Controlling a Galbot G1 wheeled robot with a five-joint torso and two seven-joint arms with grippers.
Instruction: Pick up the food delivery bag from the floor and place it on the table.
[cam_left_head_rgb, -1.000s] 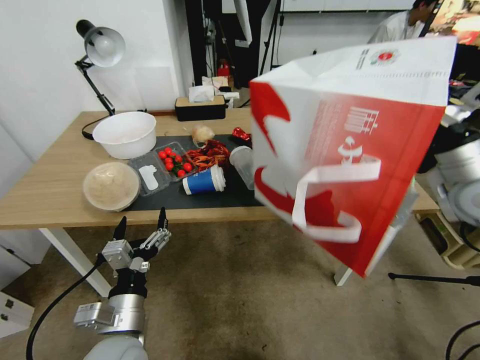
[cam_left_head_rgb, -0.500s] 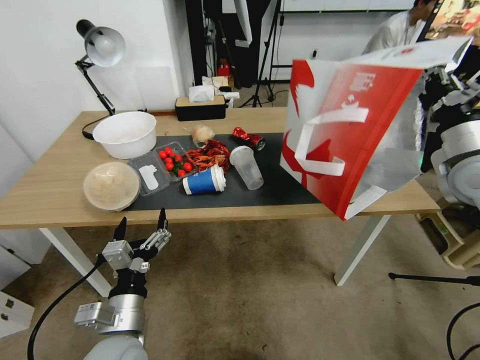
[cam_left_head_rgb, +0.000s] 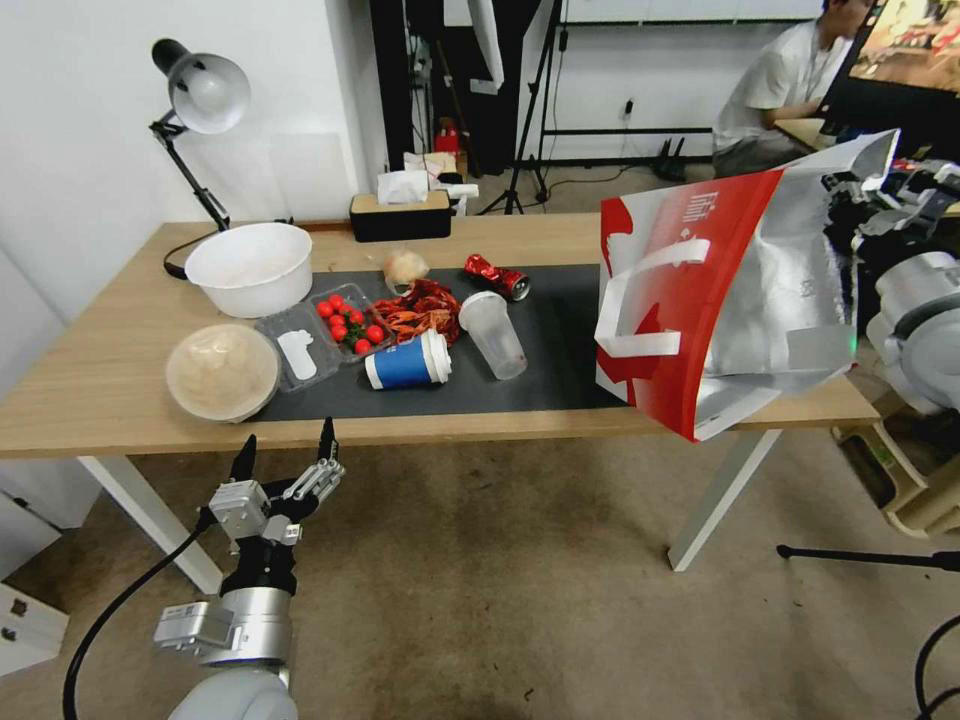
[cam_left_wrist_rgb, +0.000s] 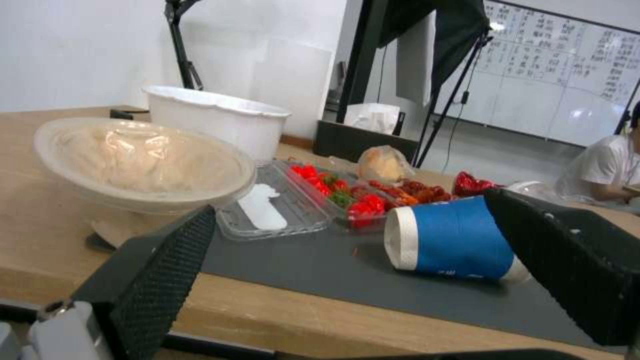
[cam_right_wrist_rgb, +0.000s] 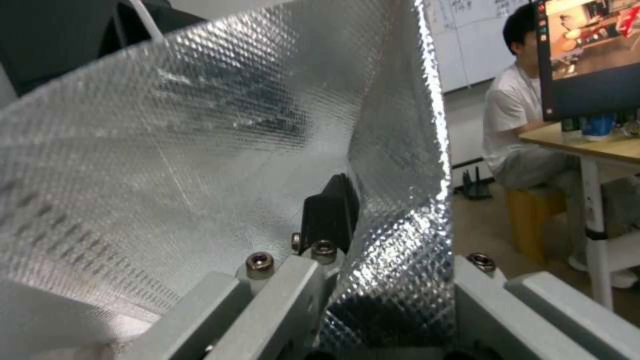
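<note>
Food delivery bag (cam_left_head_rgb: 700, 300) tilted over right end of table (cam_left_head_rgb: 100, 390), lower corner past near edge. Right gripper (cam_right_wrist_rgb: 373, 235) at right, clamped on foil-lined rim. Left gripper (cam_left_head_rgb: 285, 462) low near left, above floor (cam_left_head_rgb: 480, 580), fingers spread, grasping nothing.

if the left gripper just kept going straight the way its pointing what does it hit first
Probably the lidded bowl or the blue cup. The left gripper, open, is just in front of the table, slightly above its top, and aims over it; past the edge lie the lidded bowl and the blue cup. Depth is unclear.
</note>
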